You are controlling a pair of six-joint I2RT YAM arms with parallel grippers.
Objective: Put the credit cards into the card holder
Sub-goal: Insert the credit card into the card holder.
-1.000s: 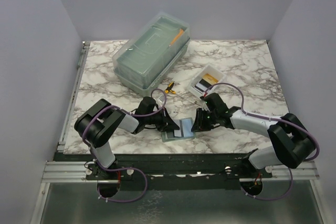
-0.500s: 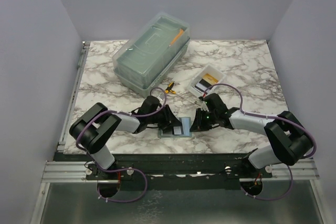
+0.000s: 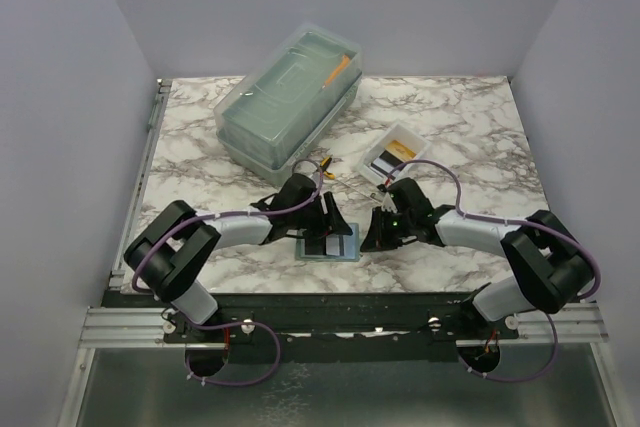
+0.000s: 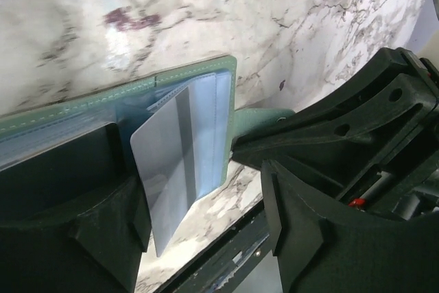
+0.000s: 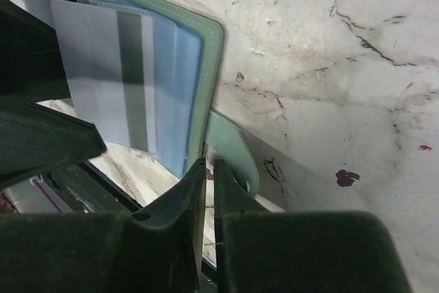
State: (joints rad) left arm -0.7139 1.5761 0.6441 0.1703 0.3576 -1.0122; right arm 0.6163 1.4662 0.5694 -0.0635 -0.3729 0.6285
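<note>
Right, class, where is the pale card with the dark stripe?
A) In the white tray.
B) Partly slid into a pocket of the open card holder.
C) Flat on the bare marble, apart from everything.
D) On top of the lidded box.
B: the left wrist view shows the card partway inside the open card holder, with one end sticking out.

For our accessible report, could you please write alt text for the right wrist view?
A pale striped card sits partly inside the open green card holder on the marble table. The right gripper pinches the holder's side tab.
</note>
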